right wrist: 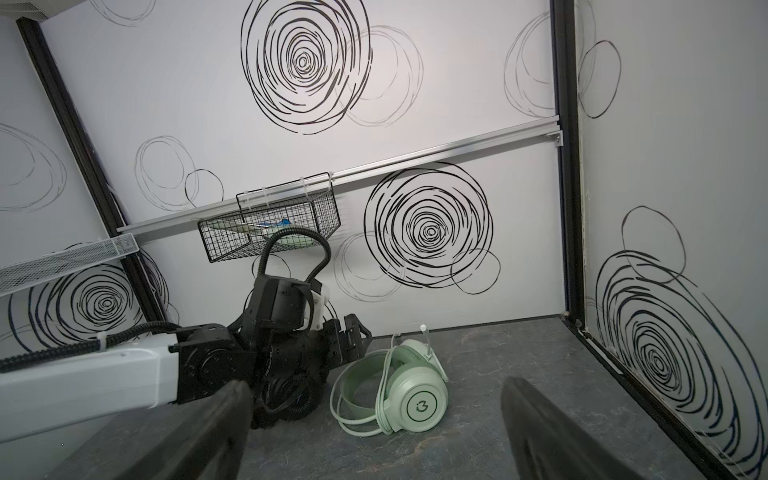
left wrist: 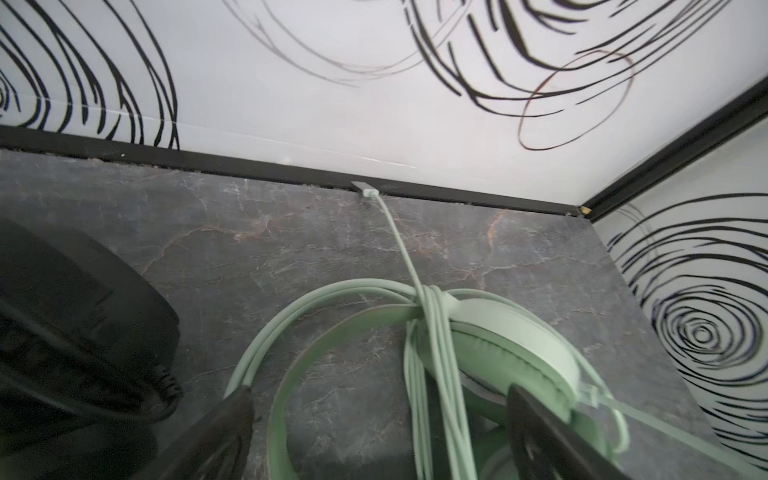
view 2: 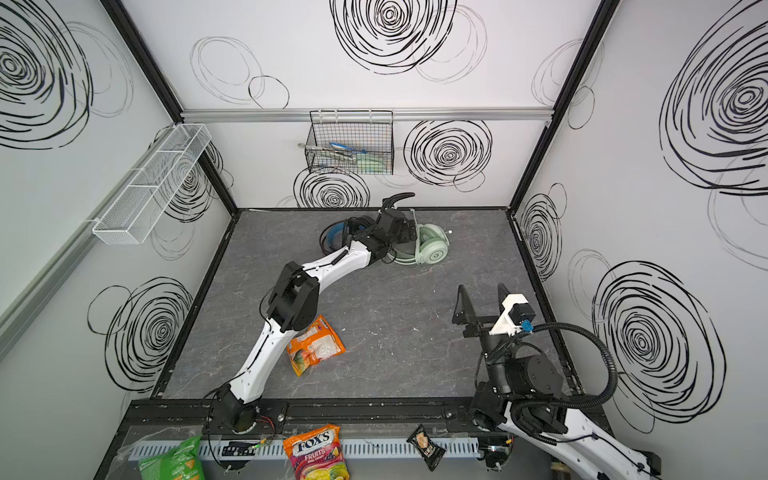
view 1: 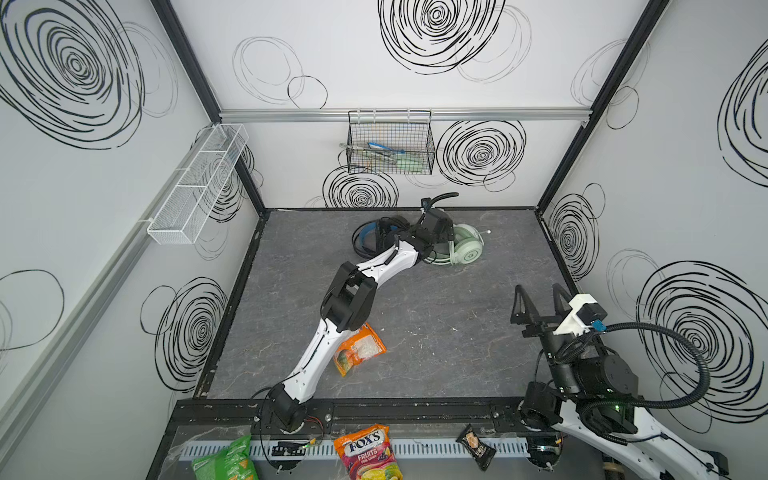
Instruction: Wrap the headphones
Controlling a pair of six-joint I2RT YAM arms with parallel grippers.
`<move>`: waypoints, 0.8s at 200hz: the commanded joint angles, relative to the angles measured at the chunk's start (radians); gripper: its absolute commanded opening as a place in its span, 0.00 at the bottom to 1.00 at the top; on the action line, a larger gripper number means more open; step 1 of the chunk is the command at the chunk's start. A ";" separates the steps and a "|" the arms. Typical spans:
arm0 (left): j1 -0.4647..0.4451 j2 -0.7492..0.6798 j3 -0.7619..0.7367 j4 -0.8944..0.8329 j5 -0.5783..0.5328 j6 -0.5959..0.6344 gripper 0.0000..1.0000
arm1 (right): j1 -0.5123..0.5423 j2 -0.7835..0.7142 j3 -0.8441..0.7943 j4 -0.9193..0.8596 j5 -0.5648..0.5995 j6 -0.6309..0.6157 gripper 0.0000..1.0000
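A: Candy bag (view 1: 368, 451) sits at the front edge; where is the mint-green headset (view 1: 467, 251)?
B: Far back on the table (view 1: 457, 353), beside the black headset (view 1: 365, 232), its cable (left wrist: 434, 332) looped around the earcup.
A: And the grippers?
B: Left gripper (left wrist: 380, 395) hangs over the mint one, jaws apart, empty. Right gripper (view 1: 537, 286) hovers near the right wall, jaws wide, empty.

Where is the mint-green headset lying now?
In both top views the mint-green headset lies at the back of the table, right of centre, beside the black headset, by the left claw.
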 commanded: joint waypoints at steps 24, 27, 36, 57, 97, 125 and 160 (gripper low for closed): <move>-0.072 -0.398 -0.405 0.210 0.075 0.087 0.96 | -0.006 0.007 -0.035 0.068 0.004 -0.011 0.97; -0.077 -0.426 -0.444 0.222 0.077 0.092 0.96 | -0.005 0.011 -0.039 0.073 0.007 -0.012 0.97; -0.092 -0.515 -0.555 0.240 0.090 0.111 0.96 | -0.006 0.022 -0.050 0.091 0.010 -0.010 0.97; -0.135 -0.718 -0.785 0.217 0.084 0.170 0.96 | -0.008 0.050 -0.095 0.192 0.005 -0.026 0.97; -0.160 -1.121 -1.171 0.107 0.040 0.183 0.96 | -0.131 0.230 -0.225 0.576 -0.042 -0.146 0.97; -0.066 -1.408 -1.335 0.005 -0.038 0.166 0.96 | -0.518 0.487 -0.165 0.469 -0.327 0.119 0.97; 0.111 -1.655 -1.528 0.026 -0.181 0.112 0.96 | -0.848 0.634 -0.167 0.454 -0.529 0.265 0.97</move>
